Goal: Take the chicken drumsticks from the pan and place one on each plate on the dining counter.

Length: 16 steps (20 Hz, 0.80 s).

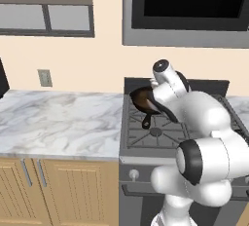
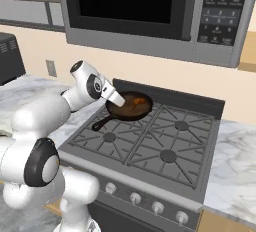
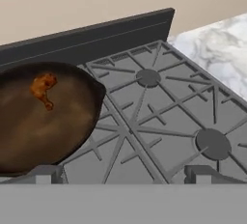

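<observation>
the orange-brown chicken drumstick [image 3: 43, 89] lay in the round black cast-iron pan [image 3: 46, 121] on the grey stove [image 2: 150, 151]; the hand [image 3: 123, 175], open and empty, hovered above, apparently lining up to grasp.

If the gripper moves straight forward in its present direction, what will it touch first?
Probably the stove grate just beside the pan, not the drumstick, which lies off to one side. The open gripper points there, though depth is hard to judge.
</observation>
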Available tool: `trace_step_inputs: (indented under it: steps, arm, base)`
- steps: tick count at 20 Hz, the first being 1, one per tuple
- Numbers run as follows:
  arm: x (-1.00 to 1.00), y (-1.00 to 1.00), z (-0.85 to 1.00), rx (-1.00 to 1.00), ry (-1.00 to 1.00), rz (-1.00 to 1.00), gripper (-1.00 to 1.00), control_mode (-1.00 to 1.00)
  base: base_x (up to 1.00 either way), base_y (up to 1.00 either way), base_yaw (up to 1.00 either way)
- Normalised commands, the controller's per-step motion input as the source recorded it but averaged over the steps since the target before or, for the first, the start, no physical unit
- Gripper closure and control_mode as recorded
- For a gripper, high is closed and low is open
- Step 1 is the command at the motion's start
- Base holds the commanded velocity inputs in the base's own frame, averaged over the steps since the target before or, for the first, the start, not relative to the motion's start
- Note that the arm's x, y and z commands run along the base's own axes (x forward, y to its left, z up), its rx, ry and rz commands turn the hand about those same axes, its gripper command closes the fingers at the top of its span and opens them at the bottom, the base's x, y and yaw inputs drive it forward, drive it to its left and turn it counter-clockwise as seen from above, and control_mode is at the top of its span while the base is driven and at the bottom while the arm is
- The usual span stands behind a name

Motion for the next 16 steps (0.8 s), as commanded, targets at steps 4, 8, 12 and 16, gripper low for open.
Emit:
trace_step_inputs:
  steps: [4,8,12,16]
  arm:
    - [0.5,0.11,-0.49,0.0,0.01,0.0,-1.0,-1.0]
    - [0.53,0.0,-0.64,0.0,0.0,0.0,-1.0,-1.0]
    - [0.57,0.0,-0.56,0.03,0.0,0.0,-1.0,-1.0]
    - [0.55,-0.03,-0.09,0.05,-0.05,0.0,-1.0,-1.0]
  base:
    - [0.0,0.0,0.0]
    - [0.0,0.0,0.0]
    - [0.0,0.0,0.0]
    - [0.0,0.0,0.0]
